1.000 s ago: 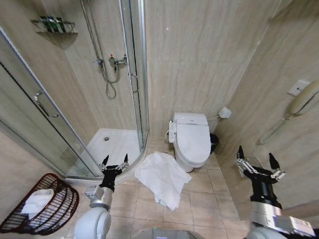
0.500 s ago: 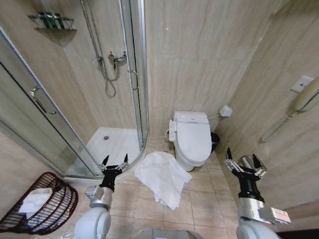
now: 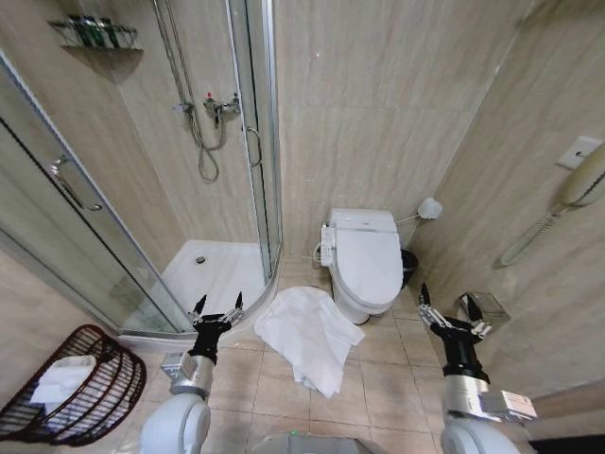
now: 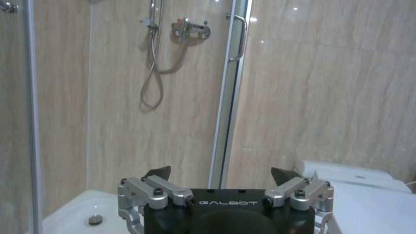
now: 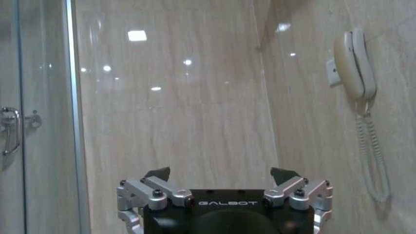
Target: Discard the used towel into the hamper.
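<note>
towel [image 3: 307,336] crumpled on floor, centre, just beside toilet [image 3: 367,265] | hamper [image 3: 71,388] near left, well apart | left gripper [image 3: 216,313] and right gripper [image 3: 444,309] spread, empty; we judge pickup not yet begun

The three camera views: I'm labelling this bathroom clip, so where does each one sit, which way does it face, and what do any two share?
Head view: high on the robot, looking forward and down at the crumpled white towel on the tiled floor, the reddish-brown wire hamper, both arms.
Left wrist view: behind the open left gripper, facing the chrome shower mixer.
Right wrist view: behind the open right gripper, facing the beige wall phone.
Shared: head and left wrist views both show the white toilet.
</note>
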